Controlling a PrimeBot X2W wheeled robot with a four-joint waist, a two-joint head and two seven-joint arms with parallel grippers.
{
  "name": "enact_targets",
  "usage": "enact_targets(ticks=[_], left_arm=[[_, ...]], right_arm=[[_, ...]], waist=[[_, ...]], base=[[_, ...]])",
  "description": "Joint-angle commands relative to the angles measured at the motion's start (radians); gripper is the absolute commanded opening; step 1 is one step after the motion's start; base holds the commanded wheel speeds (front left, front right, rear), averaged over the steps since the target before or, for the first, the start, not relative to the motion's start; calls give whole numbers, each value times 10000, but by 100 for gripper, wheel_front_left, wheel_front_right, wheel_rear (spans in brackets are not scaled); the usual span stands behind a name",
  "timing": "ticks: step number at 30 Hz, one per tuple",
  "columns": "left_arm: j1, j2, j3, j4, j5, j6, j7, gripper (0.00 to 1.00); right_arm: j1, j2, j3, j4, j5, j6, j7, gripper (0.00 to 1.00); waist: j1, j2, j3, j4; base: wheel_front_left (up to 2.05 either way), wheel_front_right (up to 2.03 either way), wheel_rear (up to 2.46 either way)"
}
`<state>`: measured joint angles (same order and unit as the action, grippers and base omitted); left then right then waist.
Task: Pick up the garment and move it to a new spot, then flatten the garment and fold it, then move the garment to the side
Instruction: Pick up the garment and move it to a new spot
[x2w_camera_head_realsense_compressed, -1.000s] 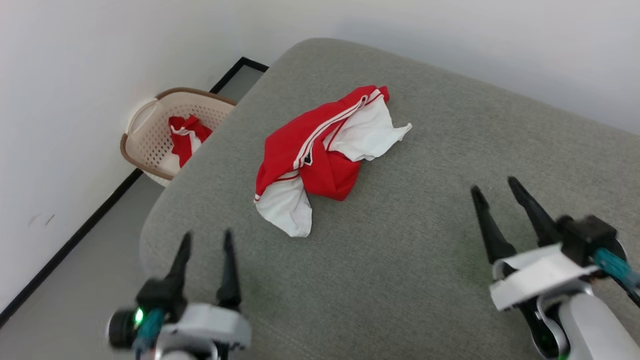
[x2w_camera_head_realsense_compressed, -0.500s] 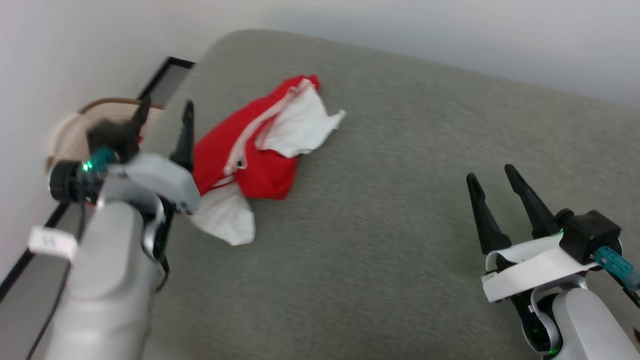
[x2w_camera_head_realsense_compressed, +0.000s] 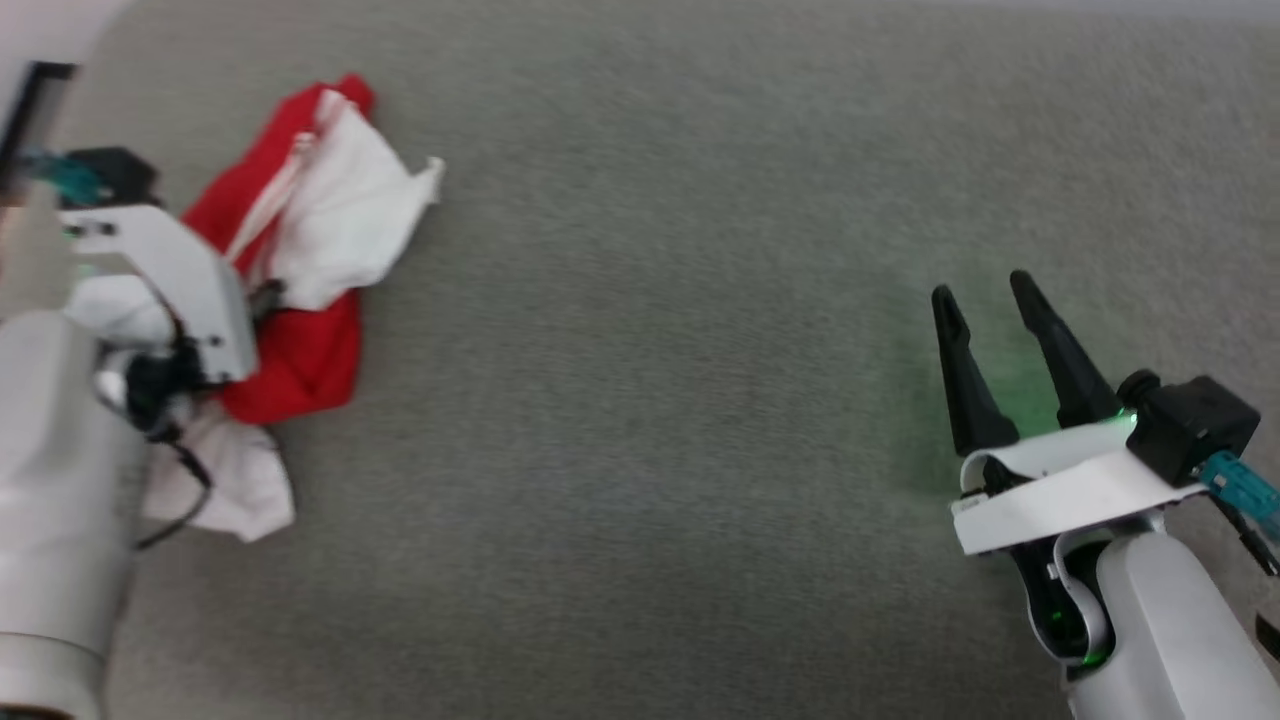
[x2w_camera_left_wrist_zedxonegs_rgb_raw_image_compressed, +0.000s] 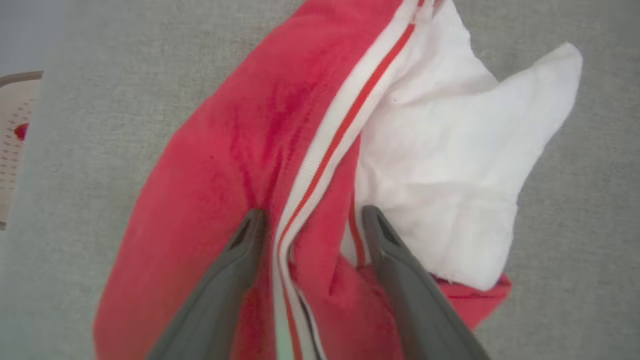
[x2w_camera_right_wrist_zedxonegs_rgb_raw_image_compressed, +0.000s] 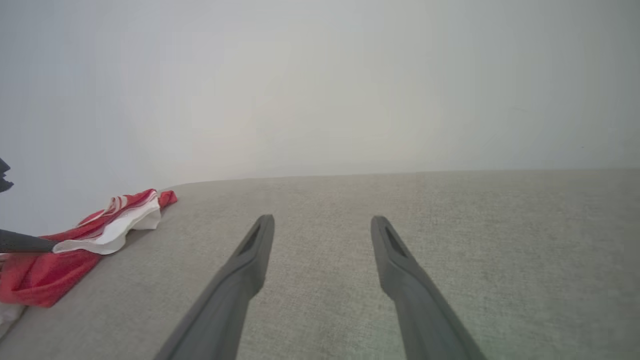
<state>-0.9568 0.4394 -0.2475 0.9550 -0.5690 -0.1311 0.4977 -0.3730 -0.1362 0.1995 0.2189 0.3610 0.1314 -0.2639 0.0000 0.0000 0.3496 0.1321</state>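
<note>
place: home-like room | cues: grey upholstered surface (x2w_camera_head_realsense_compressed: 640, 400), plain white wall (x2w_camera_right_wrist_zedxonegs_rgb_raw_image_compressed: 320, 75), perforated basket (x2w_camera_left_wrist_zedxonegs_rgb_raw_image_compressed: 12, 140)

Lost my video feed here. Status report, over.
Left gripper open, astride the striped trim of the jersey. Right gripper open, well aside, above the grey cushion. Jersey crumpled, not yet gripped. Nothing in the way.

Garment (x2w_camera_head_realsense_compressed: 300, 360) partly behind the left forearm (x2w_camera_head_realsense_compressed: 50, 480); basket (x2w_camera_left_wrist_zedxonegs_rgb_raw_image_compressed: 12, 150) mostly beyond the left wrist view's edge.

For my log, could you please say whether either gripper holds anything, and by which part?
Nothing is held: the open left gripper straddles the garment's striped trim; the open right gripper is empty.
</note>
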Motion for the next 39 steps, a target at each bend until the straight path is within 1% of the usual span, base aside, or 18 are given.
enact_targets(ticks=[1,3,5,8,11,12,13,14,15,16,24,28,29,32,35,39], left_arm=[[-195,245,-17,246,-152,20,454,100],[-271,426,-81,549,-231,20,981,100],[-254,426,-117,836,-334,19,1452,100],[-222,384,-147,978,-426,24,1627,100],[-92,220,-208,1174,-594,11,1796,100],[-46,143,-263,1192,-649,11,1834,91],[8,70,-327,1174,-712,-12,1838,66],[60,17,-378,1094,-792,-19,1797,37],[96,-1,-398,1017,-875,-39,1651,11],[106,13,-431,918,-906,-40,1521,0],[-128,527,-597,-23,-996,-50,-271,0],[-300,963,-772,-638,-1033,20,-779,0],[-291,934,-870,-849,-1053,23,-849,0],[-168,602,-1087,-1624,-1309,16,-974,0],[-91,464,-1355,-2688,-1726,15,-672,0],[-47,141,-1762,-4214,-2333,15,95,0]], right_arm=[[-232,78,-39,-92,34,-14,-3,100],[-329,69,-104,-152,45,-14,-3,100],[-412,69,-140,-197,59,-14,-4,100],[-510,78,-130,-240,69,-14,-4,100],[-529,101,-131,-249,64,-14,-4,100],[-542,117,-122,-233,56,-14,-3,100],[-548,131,-134,-224,46,-14,-3,100],[-548,152,-149,-220,42,-14,-3,100],[-541,176,-163,-211,37,-14,-3,100],[-532,196,-169,-208,29,-14,-4,100],[-175,330,-297,-55,-2,-14,-3,100],[64,424,-488,1,17,-14,-4,100],[138,454,-515,5,37,-14,-3,100],[359,563,-655,-9,87,-14,-4,100],[444,667,-744,-63,150,-14,-3,100],[559,756,-861,-124,295,-14,-3,100]], waist=[[0,0,1224,-1215],[0,0,1435,-1390],[0,0,1629,-1519],[0,0,1777,-1612],[0,0,1830,-1680],[0,0,1802,-1693],[0,0,1766,-1691],[0,0,1706,-1683],[0,0,1623,-1667],[0,0,1544,-1649],[0,0,434,-1512],[0,0,-147,-1505],[0,0,-276,-1530],[0,0,-542,-1661],[0,0,-600,-1943],[0,0,-517,-2447]], base=[[0,0,0],[0,0,0],[0,0,0],[0,0,0],[0,0,0],[0,0,0],[0,0,0],[0,0,0],[0,0,0],[0,0,0],[0,0,0],[0,0,0],[0,0,0],[0,0,0],[0,0,0],[0,0,0]])
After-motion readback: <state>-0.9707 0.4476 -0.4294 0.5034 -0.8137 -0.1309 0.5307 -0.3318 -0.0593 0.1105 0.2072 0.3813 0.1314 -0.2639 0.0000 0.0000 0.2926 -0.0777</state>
